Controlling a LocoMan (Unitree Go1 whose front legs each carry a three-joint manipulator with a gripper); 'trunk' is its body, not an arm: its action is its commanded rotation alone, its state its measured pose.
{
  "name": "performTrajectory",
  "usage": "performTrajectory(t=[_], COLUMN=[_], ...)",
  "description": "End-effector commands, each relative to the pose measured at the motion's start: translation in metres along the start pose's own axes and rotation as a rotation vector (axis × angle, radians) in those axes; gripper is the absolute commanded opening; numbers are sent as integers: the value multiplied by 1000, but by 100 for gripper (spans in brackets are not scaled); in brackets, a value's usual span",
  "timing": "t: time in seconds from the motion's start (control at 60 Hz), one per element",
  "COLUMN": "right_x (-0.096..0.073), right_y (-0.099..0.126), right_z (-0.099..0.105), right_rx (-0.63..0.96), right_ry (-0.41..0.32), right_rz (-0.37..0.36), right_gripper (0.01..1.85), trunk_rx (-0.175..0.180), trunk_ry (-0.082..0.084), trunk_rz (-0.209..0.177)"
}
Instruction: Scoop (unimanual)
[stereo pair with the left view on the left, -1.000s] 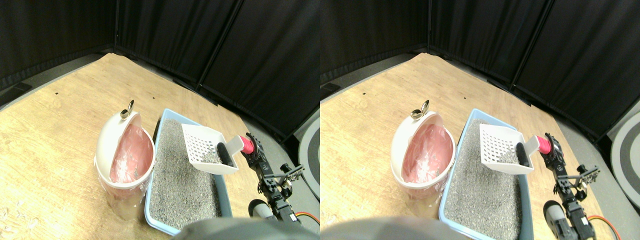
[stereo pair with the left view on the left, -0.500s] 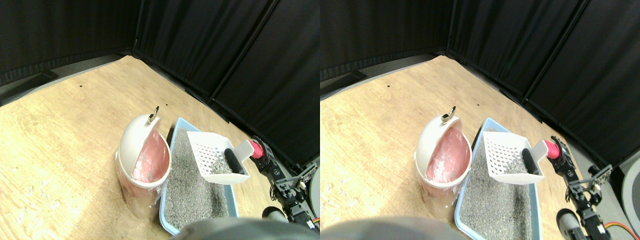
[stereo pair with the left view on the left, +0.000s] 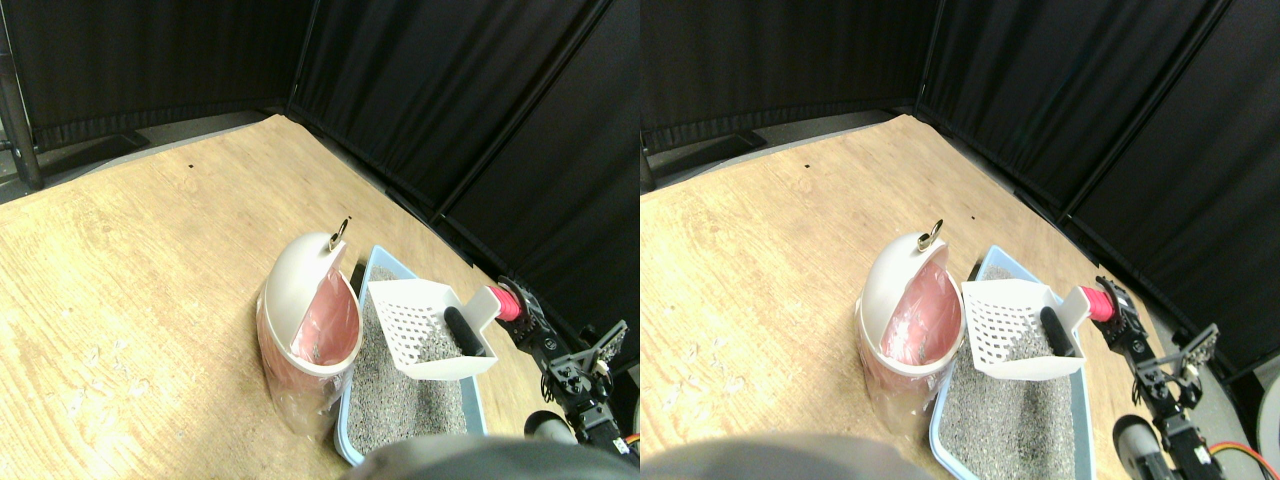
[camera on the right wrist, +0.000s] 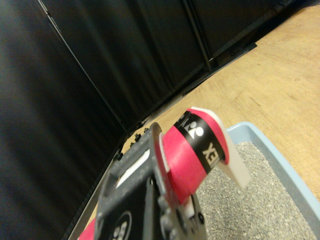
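The wooden floor (stereo pair with the left view on the left: 150, 260) carries a blue litter tray (stereo pair with the left view on the left: 378, 262) with a white bin (stereo pair with the left view on the left: 300, 290) touching its left side. The scoop (stereo pair with the left view on the left: 425, 325), above the tray, holds a dark lump (stereo pair with the left view on the left: 460, 330); carry it level leftward over the bin's opening before tipping. The right tool (stereo pair with the left view on the left: 520, 310) is clenched around the pink handle (stereo pair with the left view on the left: 508, 303).

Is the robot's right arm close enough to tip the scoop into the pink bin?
Probably yes. The white scoop, held by its pink handle, hangs over the litter tray right beside the bin, whose open mouth faces it. Nothing stands between them.
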Motion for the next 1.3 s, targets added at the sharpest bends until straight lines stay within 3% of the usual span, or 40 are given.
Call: performTrajectory(t=[0.017, 0.233, 0.4, 0.667, 0.767, 0.867, 1.1, 1.3], right_x=[4, 18, 22, 25, 23, 21, 19, 21], right_y=[9, 10, 15, 32, 40, 48, 58, 62], right_z=[9, 7, 13, 21, 25, 28, 30, 29], right_rx=[-11, -94, -153, -249, -359, -425, -461, -461], right_ry=[-35, 13, 32, 43, 37, 65, 164, 190], right_rz=[6, -22, 9, 96, 190, 213, 125, 83], right_gripper=[6, 6, 6, 6, 6, 6, 6, 6], trunk_rx=[-2, -6, -16, -35, -39, -42, -46, -47], trunk_ry=[13, 17, 21, 21, 21, 20, 18, 11], trunk_rz=[20, 18, 21, 31, 32, 33, 33, 32])
